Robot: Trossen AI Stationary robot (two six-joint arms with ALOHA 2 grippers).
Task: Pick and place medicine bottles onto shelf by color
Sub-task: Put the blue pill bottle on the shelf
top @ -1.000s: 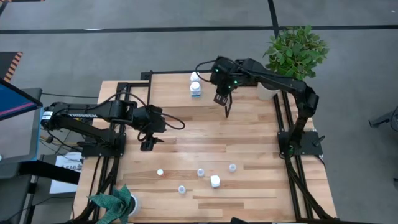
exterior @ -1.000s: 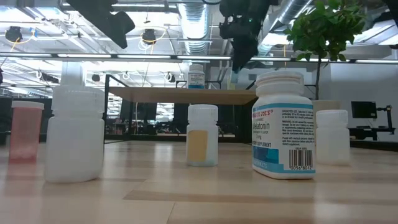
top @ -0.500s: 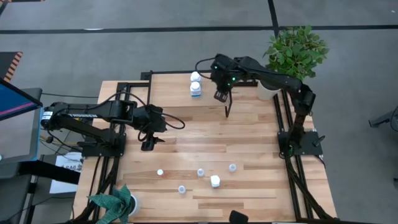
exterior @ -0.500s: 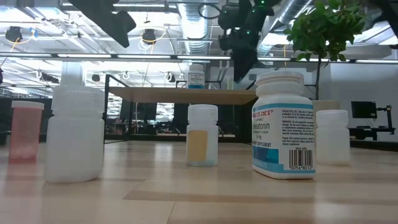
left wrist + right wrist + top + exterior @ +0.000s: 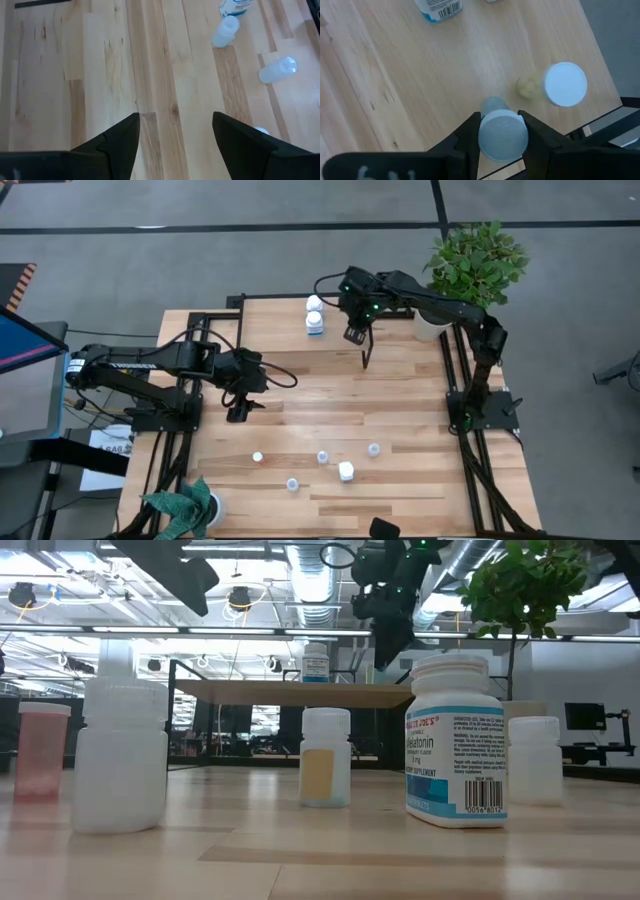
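We see the pale-capped bottle (image 5: 502, 135) standing upright near one edge of the shelf (image 5: 420, 75), and the right gripper (image 5: 499, 116) comes down over it with one dark finger pressed against each side of the cap, so the gripper is closed on that bottle. Just beside it on the same light wood top stands a white-capped bottle (image 5: 565, 84) with a yellowish body, apart from the fingers, and farther along the shelf we make out the base of a labelled bottle (image 5: 437, 10) with a barcode. From above, the right arm reaches across from the table's right side to the far edge, where two white bottles (image 5: 315, 314) stand close together to the left of the gripper. From table height, the shelf's top sits raised on thin black legs and the right gripper hangs above its right part. On the near half of the table (image 5: 400, 410) we count five loose bottles (image 5: 323, 457) in a scattered group; at table height the largest is a white one with a blue printed label (image 5: 455, 740), flanked by smaller white bottles and, far left, a reddish one (image 5: 42, 750). The left gripper (image 5: 175, 116) hovers over bare wood at the table's left side, its fingers spread apart and holding nothing. A leafy plant (image 5: 475, 260) stands at the far right corner and another (image 5: 185, 505) at the near left corner.
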